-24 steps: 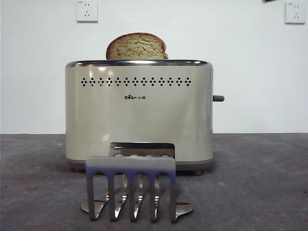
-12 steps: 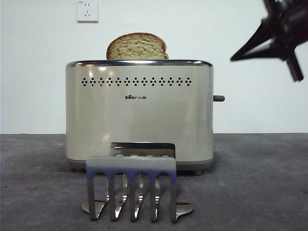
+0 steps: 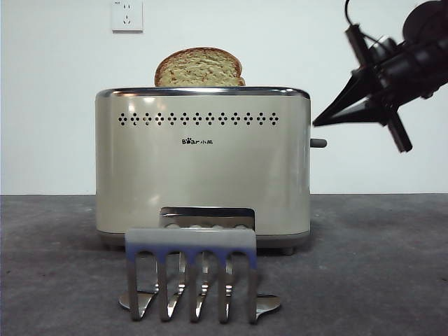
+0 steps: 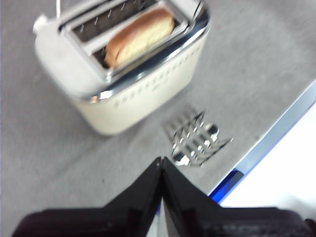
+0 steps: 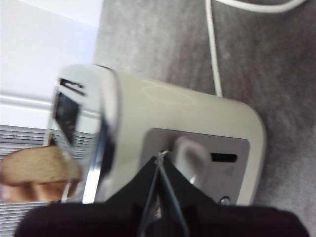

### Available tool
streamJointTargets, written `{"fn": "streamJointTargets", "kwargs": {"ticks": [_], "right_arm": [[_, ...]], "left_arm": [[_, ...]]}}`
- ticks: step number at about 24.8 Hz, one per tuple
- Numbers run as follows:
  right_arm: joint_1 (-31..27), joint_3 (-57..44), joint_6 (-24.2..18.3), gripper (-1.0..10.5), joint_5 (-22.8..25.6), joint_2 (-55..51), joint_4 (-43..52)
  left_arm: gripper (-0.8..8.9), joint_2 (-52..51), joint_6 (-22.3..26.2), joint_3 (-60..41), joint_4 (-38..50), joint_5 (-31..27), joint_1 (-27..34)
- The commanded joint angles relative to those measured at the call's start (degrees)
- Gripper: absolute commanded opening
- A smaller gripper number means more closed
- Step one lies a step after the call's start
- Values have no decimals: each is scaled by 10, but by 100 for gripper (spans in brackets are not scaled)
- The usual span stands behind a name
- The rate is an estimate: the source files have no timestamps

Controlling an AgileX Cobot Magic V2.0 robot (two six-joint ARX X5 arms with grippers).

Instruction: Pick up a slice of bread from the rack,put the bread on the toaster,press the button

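Observation:
The slice of bread (image 3: pixel 199 68) stands in the top of the cream toaster (image 3: pixel 203 168), its domed crust sticking out. The steel rack (image 3: pixel 190 269) stands empty in front of the toaster. The grey button (image 3: pixel 318 143) sticks out of the toaster's right end. My right gripper (image 3: pixel 315 124) is shut, its tip just above and right of the button, apart from it. In the right wrist view its tip (image 5: pixel 159 157) sits beside the button (image 5: pixel 190 158). My left gripper (image 4: pixel 161 160) is shut and empty, high above the rack (image 4: pixel 195 140) and the bread (image 4: pixel 140 37).
A wall socket (image 3: pixel 127 15) is on the white wall behind. A white cable (image 5: pixel 213 49) runs from the toaster's end across the grey table. The table's blue-trimmed edge (image 4: pixel 266 143) lies near the rack.
My right gripper has come in from the top right corner and moved down and left toward the toaster's end with the button. The bread, the toaster and the rack have not moved.

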Motion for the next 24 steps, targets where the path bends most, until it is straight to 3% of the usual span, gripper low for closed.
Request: {"fn": "streamJointTargets", "kwargs": {"ticks": [1, 12, 16, 19, 20, 24], "right_arm": [[3, 3, -10, -2, 13, 17, 3], [5, 3, -12, -3, 57, 56, -10], [8, 3, -48, -2, 63, 70, -35], [1, 7, -51, -2, 138, 56, -37], [-5, 7, -52, -2, 143, 46, -37], [-12, 7, -54, -2, 101, 0, -34]], "left_arm": [[-8, -15, -18, -20, 2, -2, 0], [-8, -43, -26, -22, 2, -2, 0], [-8, -42, -26, -22, 2, -2, 0], [-8, -42, -26, -22, 2, -2, 0], [-8, -43, -26, -22, 2, -2, 0], [-8, -42, -26, -22, 2, -2, 0]]}}
